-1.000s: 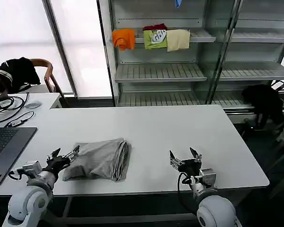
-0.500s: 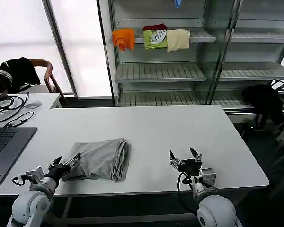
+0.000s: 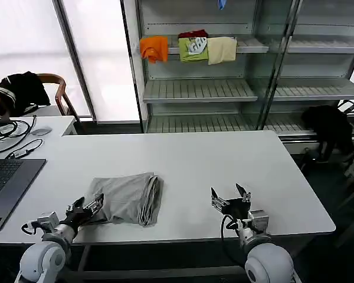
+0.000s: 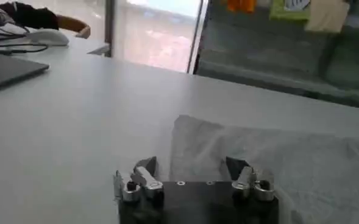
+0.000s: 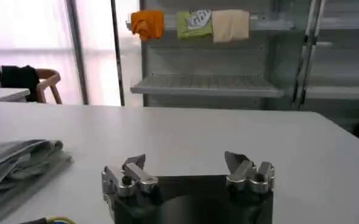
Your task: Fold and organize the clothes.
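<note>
A laptop [image 3: 6,186] lies on the white table [image 3: 224,165].

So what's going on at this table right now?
A robot is folding laundry. A grey T-shirt lies folded on the white table. The left claw, open, sits low at the shirt's near-left corner. The right claw, also open, waits over bare table to the shirt's right, touching nothing.

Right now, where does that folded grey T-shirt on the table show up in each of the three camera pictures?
Head view: the folded grey T-shirt lies on the white table, near its front edge, by the left gripper.
Left wrist view: it spreads just beyond the open fingers.
Right wrist view: its folded edge lies off to one side.
Shared landmark: the orange garment on the shelf.
</note>
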